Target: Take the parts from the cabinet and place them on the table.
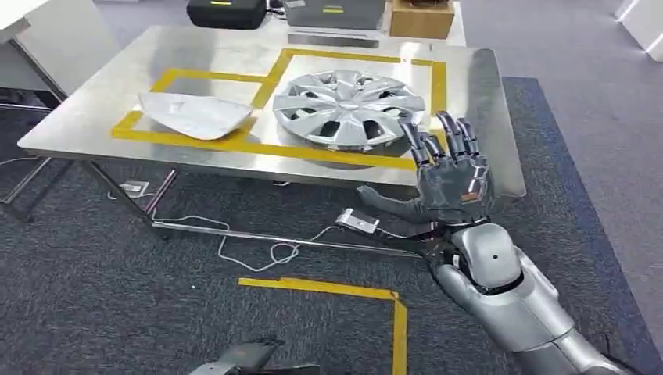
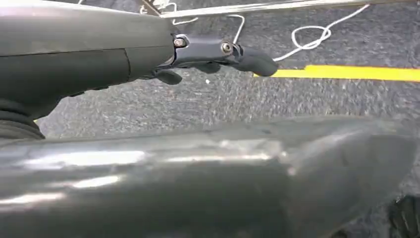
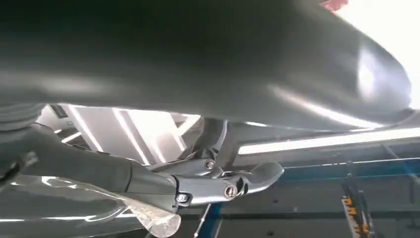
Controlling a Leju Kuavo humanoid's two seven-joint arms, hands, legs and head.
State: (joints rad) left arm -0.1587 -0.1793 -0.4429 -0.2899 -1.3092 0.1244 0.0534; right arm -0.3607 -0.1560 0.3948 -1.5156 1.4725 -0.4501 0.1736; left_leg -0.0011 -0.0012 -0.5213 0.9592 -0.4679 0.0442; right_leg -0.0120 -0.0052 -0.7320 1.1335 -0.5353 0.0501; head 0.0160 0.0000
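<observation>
Both parts lay on the surface [image 1: 94, 109].
Hubcap [image 1: 348, 107] and mirror cover [image 1: 193, 115] filled taped boxes; right hand [image 1: 449, 173] hovered spread, empty.

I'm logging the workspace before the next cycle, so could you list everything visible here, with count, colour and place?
Table: one, shiny steel, ahead of the robot, marked with yellow tape boxes.
Hubcap: one, silver, in the right-hand tape box.
Curved panel part: one, silver-grey, in the left-hand tape box.
Black case: one, beyond the table's far edge.
Grey case: one, beside the black one.
Cardboard box: one, brown, to their right.
White cable: one, on the carpet under the table.
Yellow floor tape: one corner mark, on the grey carpet.
Right hand: raised at the table's near edge by the hubcap, fingers apart, holding nothing.
Left hand: low over the carpet, holding nothing.
</observation>
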